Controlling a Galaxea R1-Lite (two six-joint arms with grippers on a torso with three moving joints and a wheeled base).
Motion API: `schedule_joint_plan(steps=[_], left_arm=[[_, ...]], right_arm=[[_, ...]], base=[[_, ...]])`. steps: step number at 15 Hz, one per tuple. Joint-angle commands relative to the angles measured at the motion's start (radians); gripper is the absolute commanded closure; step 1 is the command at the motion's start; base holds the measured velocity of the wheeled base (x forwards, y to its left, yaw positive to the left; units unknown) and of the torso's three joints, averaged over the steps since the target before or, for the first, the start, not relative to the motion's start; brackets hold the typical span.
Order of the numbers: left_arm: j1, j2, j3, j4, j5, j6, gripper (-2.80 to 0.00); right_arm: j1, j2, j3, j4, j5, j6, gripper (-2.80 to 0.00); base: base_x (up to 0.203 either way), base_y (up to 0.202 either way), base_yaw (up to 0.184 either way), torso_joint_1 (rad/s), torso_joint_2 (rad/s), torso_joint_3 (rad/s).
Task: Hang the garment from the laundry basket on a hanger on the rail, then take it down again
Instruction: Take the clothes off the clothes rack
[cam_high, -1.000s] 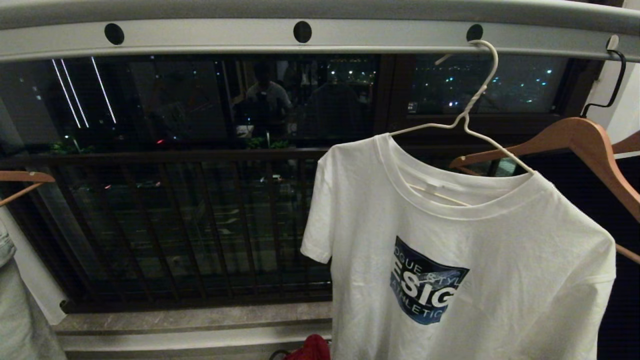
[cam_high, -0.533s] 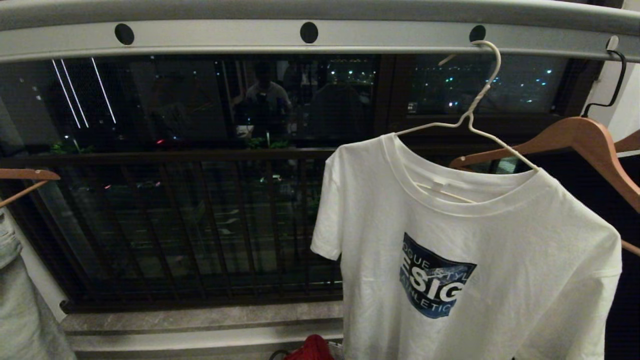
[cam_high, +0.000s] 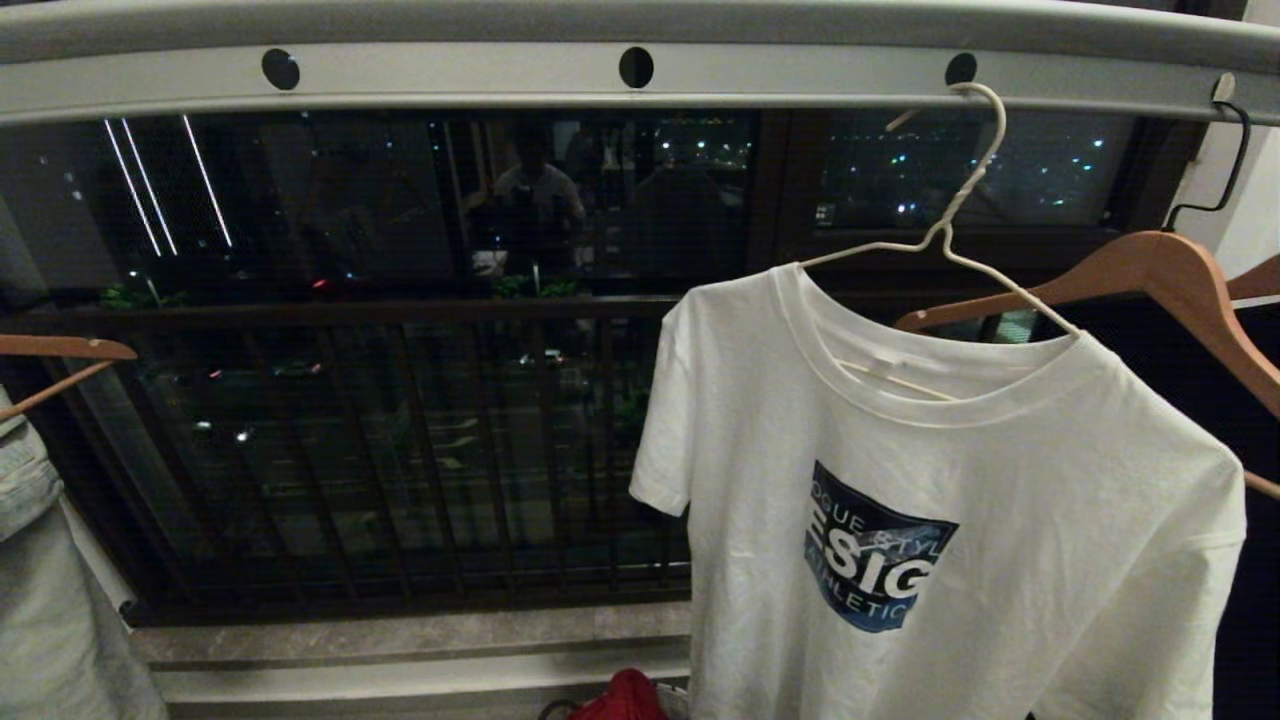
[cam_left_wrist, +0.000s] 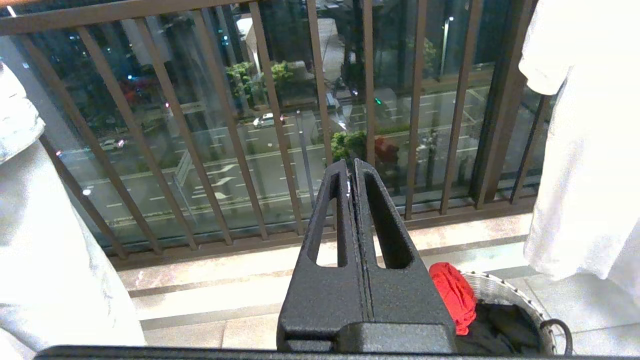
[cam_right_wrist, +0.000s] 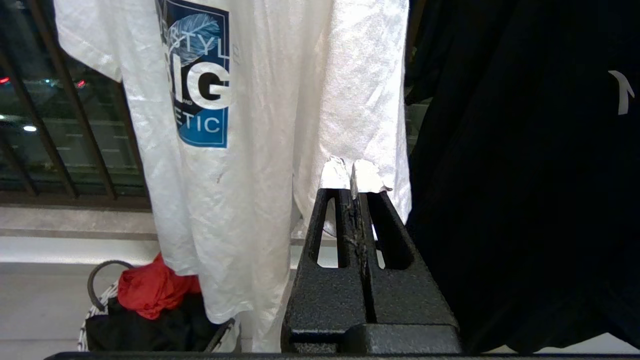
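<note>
- Two grippers sit nearest, both clenched on nothing: the left gripper (cam_left_wrist: 353, 167) at the centre of its wrist view points at the balcony bars, and the right gripper (cam_right_wrist: 354, 172) at the centre of its own view has its taped tips close before the shirt's hem, though I cannot tell whether they touch it. Neither shows in the head view, so both arms look parked.
- Low in the frame, the laundry basket (cam_left_wrist: 500, 290) stands on the floor under the shirt, with a red cloth (cam_left_wrist: 452, 295) and a black garment (cam_left_wrist: 500, 325) inside.
- Further off, right of centre in the head view, the garment (cam_high: 930, 520) hangs by its shoulders on the hanger (cam_high: 950, 215), spread flat so it stays put unaided.
- Farthest, across the top, the rail (cam_high: 450, 75) carries the wire hook by one of its round holes, beside a wooden hanger (cam_high: 1150, 275) at the right edge.
- Hanging looks done; I'd judge it is being left on the rail.
</note>
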Motion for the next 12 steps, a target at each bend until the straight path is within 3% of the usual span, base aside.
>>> schedule_joint_plan(steps=[1, 12], left_arm=[[0.0, -0.001, 0.015, -0.001, 0.0, -0.002, 0.0], [0.0, -0.001, 0.015, -0.001, 0.009, -0.029, 0.0]], right_arm=[[0.001, 0.001, 0.002, 0.0, 0.0, -0.001, 0.0], [0.001, 0.001, 0.002, 0.0, 0.0, -0.005, 0.0]], base=[[0.0, 0.0, 0.0, 0.0, 0.0, 0.0], [0.0, 0.0, 0.0, 0.0, 0.0, 0.0]])
